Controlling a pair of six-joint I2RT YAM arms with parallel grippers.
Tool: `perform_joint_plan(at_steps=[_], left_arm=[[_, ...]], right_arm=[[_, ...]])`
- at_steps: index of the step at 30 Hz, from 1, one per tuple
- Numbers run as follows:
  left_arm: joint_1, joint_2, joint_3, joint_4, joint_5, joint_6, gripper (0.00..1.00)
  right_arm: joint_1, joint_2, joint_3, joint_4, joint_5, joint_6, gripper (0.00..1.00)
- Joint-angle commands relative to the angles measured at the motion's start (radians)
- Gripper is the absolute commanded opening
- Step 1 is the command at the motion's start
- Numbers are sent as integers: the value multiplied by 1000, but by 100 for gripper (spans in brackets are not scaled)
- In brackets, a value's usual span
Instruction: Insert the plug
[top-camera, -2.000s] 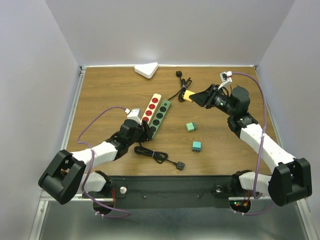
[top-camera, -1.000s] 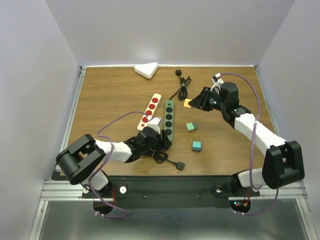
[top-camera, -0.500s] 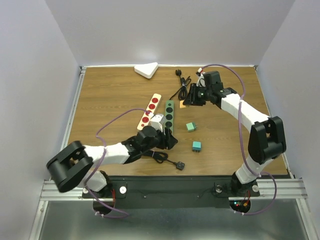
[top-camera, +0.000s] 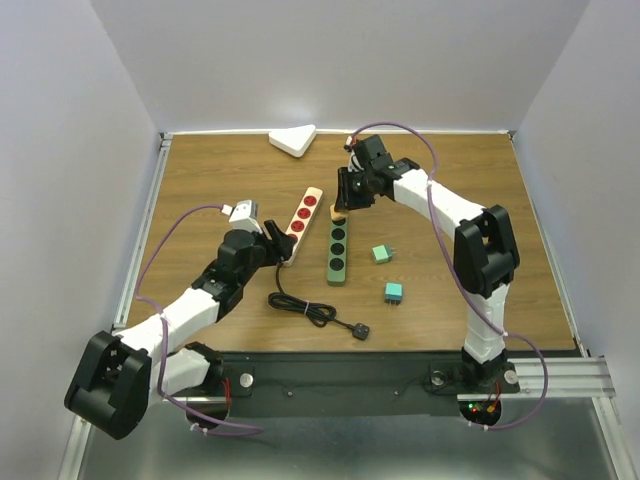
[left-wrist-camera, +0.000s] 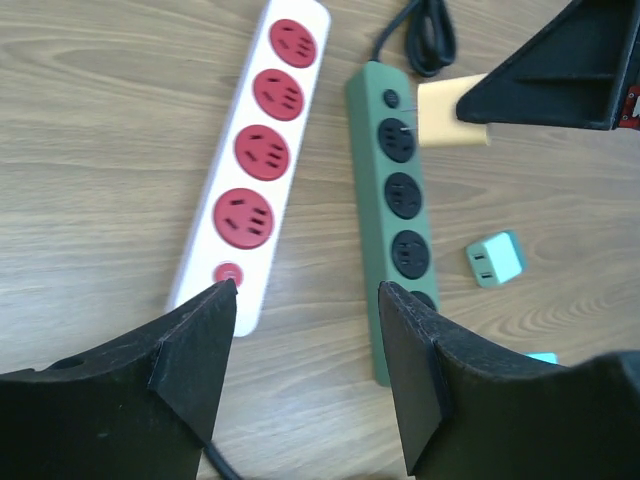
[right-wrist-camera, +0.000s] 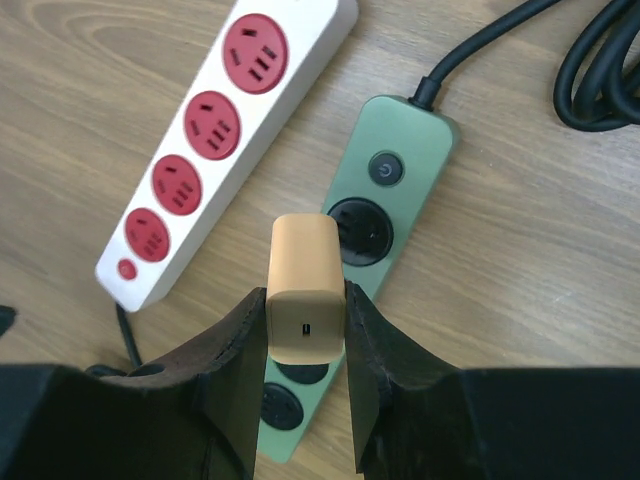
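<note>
The wooden table (top-camera: 200, 190) stands between plain white walls (top-camera: 350, 60). Left gripper (left-wrist-camera: 305, 300): fingers spread, holding nothing, over the near end of the white power strip (left-wrist-camera: 258, 160). Right gripper (right-wrist-camera: 305, 300): clamped on the orange plug (right-wrist-camera: 305, 270), over the green power strip's (right-wrist-camera: 395, 150) end socket.

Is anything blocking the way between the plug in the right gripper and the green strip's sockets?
Nothing visible does. The right gripper holds the tan plug over the green strip, whose sockets are bare. The white strip lies beside it, and the left gripper hovers open near that one.
</note>
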Motion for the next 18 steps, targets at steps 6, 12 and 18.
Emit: perform_joint_plan(at_steps=[6,12,18], left_arm=[[83,-11,33,-10,94,80,69],[102,-17,39,-21,102,106,70],[106,-23,39,-32,102,115,70]], right_arm=[[25,79,134,-135,136,-18,0],[27,98,159,-152,161,-18,1],[40,127,190,-176,156,-23,0]])
